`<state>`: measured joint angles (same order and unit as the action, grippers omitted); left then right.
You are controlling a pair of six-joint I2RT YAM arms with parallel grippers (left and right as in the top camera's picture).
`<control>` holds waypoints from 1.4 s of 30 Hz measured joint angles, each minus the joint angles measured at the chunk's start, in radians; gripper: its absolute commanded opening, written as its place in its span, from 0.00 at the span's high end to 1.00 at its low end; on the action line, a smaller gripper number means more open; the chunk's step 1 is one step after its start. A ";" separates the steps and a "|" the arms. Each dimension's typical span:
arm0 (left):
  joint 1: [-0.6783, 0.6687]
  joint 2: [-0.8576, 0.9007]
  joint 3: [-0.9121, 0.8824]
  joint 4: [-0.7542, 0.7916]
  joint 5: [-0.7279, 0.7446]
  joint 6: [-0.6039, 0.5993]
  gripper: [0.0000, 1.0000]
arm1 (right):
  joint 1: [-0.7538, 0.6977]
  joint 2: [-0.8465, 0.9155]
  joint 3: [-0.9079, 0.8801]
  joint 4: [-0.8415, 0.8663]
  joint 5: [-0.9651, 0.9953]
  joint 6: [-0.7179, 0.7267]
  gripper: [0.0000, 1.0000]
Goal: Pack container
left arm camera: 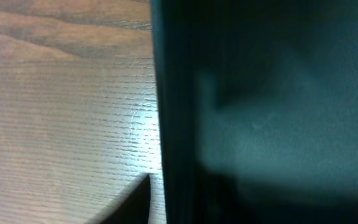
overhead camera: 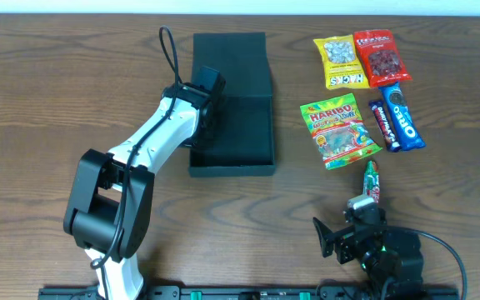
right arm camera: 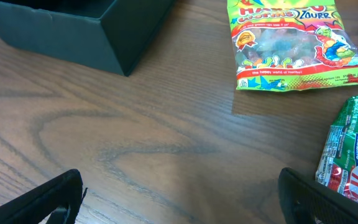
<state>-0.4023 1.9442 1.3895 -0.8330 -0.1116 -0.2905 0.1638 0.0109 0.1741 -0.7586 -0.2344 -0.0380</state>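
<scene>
The container (overhead camera: 232, 169) is a dark green-black box, open, with its flap lid (overhead camera: 230, 62) lying back flat on the table. My left gripper (overhead camera: 200, 112) is at the box's left wall. In the left wrist view the wall (left arm camera: 179, 112) fills the middle, with one finger just outside it and the other hidden in the dark; the jaws look closed on the wall. My right gripper (overhead camera: 350, 229) is open and empty over bare table (right arm camera: 179, 199), next to a KitKat Chunky bar (right arm camera: 353, 155). The box looks empty.
The snacks lie right of the box: a Haribo bag (overhead camera: 338, 131), a yellow packet (overhead camera: 340, 60), a red packet (overhead camera: 379, 57), an Oreo pack (overhead camera: 404, 115), a dark blue bar (overhead camera: 382, 123) and the KitKat bar (overhead camera: 372, 179). The box's near corner shows in the right wrist view (right arm camera: 73, 31).
</scene>
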 measured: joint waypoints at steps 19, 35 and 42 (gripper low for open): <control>-0.024 -0.158 0.305 -0.321 0.090 -0.098 0.05 | 0.000 0.000 0.000 0.000 0.000 0.000 0.01; -0.034 -0.528 0.322 -0.495 0.209 -0.106 0.05 | 0.000 0.000 -0.005 0.303 -0.194 0.219 0.01; -0.034 -0.531 0.322 -0.497 0.245 -0.106 0.05 | 0.000 0.000 -0.006 0.335 -0.433 0.571 0.01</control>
<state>-0.4358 1.4132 1.7119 -1.3296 0.1329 -0.3969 0.1638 0.0109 0.1684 -0.4232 -0.6670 0.5327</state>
